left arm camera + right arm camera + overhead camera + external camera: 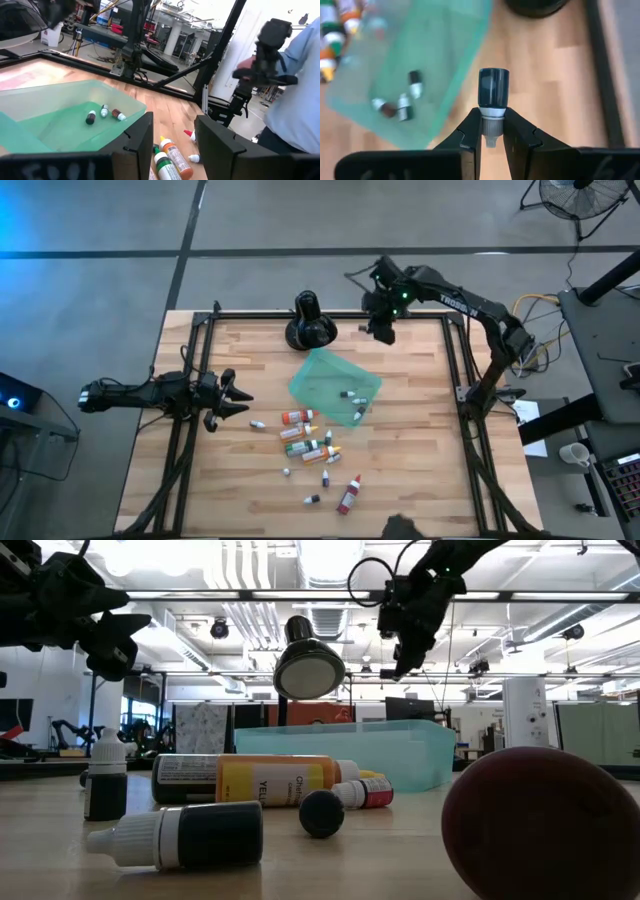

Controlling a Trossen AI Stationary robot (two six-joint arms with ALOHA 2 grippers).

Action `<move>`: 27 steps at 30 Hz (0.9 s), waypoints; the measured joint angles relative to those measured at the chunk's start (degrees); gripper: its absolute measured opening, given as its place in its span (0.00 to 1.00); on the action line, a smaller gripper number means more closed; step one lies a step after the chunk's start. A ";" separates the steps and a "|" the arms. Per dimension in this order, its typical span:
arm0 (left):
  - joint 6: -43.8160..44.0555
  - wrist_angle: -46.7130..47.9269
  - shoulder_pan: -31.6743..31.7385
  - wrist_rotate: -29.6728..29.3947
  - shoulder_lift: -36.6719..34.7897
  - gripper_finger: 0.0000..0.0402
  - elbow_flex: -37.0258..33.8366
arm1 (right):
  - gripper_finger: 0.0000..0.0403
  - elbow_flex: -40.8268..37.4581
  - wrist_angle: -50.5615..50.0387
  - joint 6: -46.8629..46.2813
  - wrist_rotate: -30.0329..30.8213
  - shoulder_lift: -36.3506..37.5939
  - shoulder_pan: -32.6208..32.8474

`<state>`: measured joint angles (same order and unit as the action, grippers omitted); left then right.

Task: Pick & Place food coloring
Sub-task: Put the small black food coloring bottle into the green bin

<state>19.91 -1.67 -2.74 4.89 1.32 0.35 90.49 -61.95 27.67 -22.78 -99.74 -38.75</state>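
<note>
My right gripper (pixel 381 330) hangs over the table's far side, to the right of the black stand (pixel 310 325). It is shut on a small dark food coloring bottle (pixel 494 86). The teal tray (pixel 335 385) lies mid-table with three little bottles (pixel 400 102) resting inside it. Several more food coloring bottles (pixel 310 445) lie loose on the wood nearer the front edge. My left gripper (pixel 237 397) waits at the table's left side, open, with nothing between its fingers (pixel 140 137). My right gripper pinches the bottle by its white cap end (pixel 492 116) between its two fingertips. The dark body sticks out past the fingers. The fingers slant downward from the far right, and the bottle is lifted clear of the table, beyond the tray's edge.
Black frame rails (pixel 455 360) run along the table's edges. A large red rounded thing (pixel 540 825) lies close to the low camera. A person in a light blue sleeve (pixel 295 75) stands at the table's front edge.
</note>
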 joint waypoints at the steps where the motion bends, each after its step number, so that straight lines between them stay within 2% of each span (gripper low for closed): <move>1: -0.01 0.00 0.00 0.00 0.00 0.29 0.00 | 0.11 -0.41 -0.46 -0.03 0.00 0.00 1.28; 5: -0.01 0.00 0.00 0.00 0.02 0.29 -0.01 | 0.11 -3.08 -0.69 -0.77 -0.45 0.00 6.67; 12: 0.01 0.00 -0.04 0.00 0.02 0.29 -0.01 | 0.12 -8.86 -0.01 -11.65 -1.61 -0.02 14.22; 17: 0.00 0.00 -0.04 0.00 0.02 0.29 -0.01 | 0.12 -13.48 6.25 -20.55 -1.63 -0.22 18.29; 23: -0.01 0.00 -0.04 0.00 0.00 0.29 0.01 | 0.12 -19.84 18.96 -29.03 0.53 -0.26 20.97; 27: 0.00 0.00 -0.04 0.00 0.00 0.29 -0.01 | 0.14 -21.95 20.42 -32.17 1.12 -0.26 20.97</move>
<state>19.91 -1.67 -2.79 4.89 1.32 0.34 68.54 -41.54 -4.50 -21.67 -100.01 -17.78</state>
